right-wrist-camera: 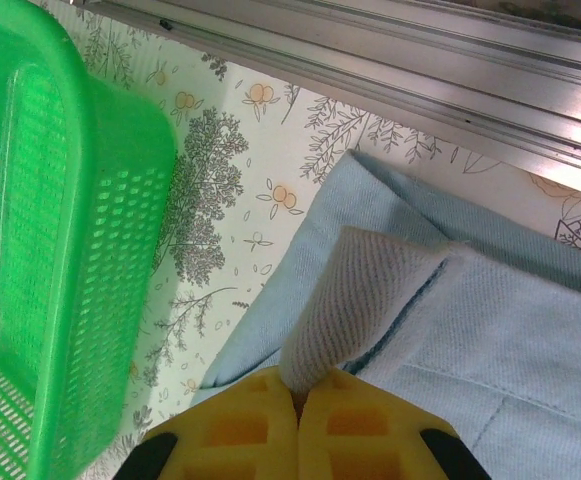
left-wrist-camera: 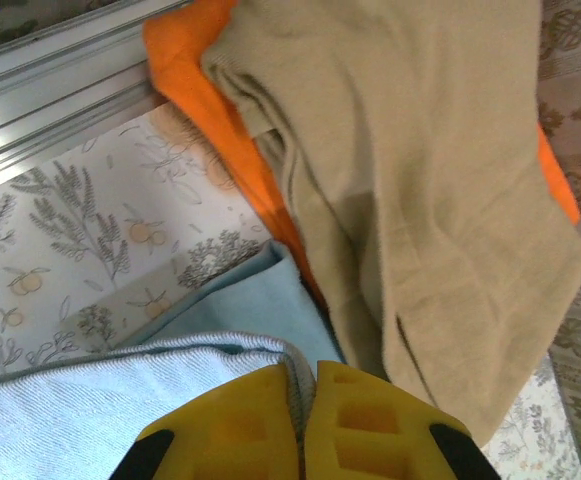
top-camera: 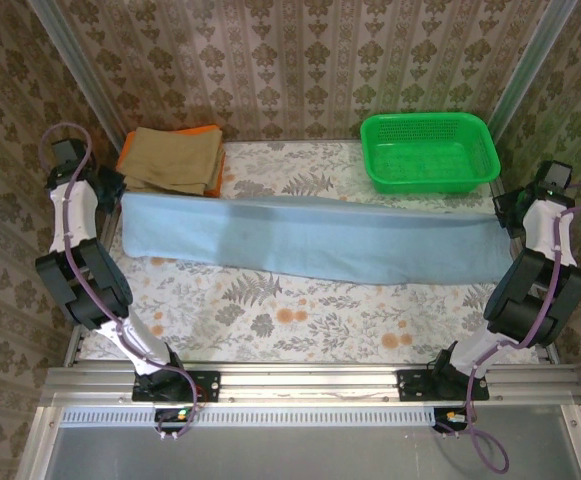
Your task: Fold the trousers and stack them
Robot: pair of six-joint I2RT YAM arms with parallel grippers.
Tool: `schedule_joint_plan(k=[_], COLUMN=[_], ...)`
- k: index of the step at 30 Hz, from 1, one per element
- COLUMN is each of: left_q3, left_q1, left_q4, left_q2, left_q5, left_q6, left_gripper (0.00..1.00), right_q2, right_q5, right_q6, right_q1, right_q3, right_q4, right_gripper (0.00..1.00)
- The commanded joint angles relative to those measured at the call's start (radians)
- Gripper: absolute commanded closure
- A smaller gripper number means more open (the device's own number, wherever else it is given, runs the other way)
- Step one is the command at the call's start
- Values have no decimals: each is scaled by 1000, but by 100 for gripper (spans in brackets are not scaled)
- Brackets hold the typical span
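Nearest the lens, bottom centre of each wrist view: yellow fingers pressed together. First the left gripper (left-wrist-camera: pixel 302 405), clamped on an edge of the long, thin sky-blue trousers (left-wrist-camera: pixel 110 400); then the right gripper (right-wrist-camera: pixel 298 400), pinching a turned-up corner of that garment. From above, lies across mid-frame, long axis left to right, one end at each gripper, neither arm nearer. Probably calls for bringing end to end. Beyond: one folded tan khaki pair (top-camera: pixel 175 160) on one orange cloth (top-camera: pixel 208 131), upper left; one green plastic mesh basket (top-camera: pixel 430 182), upper right; one floral table (top-camera: pixel 270 310).
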Motion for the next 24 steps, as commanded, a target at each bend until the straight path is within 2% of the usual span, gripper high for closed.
schedule_joint_plan(k=[1, 11, 18, 24], left_q3=[71, 135, 246, 257], left_q1=[36, 9, -12, -18], left_q4=[90, 189, 119, 94], left_q2=[29, 150, 256, 311], left_q5=[-107, -46, -61, -69], left_q6=[31, 38, 76, 110], left_gripper=[100, 100, 100, 100], right_q2=[13, 97, 192, 198], right_q5=[152, 144, 140, 148], right_q6=[0, 4, 3, 4], right_q1=[-29, 0, 16, 24], right_q3=[22, 72, 124, 106], right_q4=[112, 160, 145, 145], right_gripper=[100, 100, 100, 98])
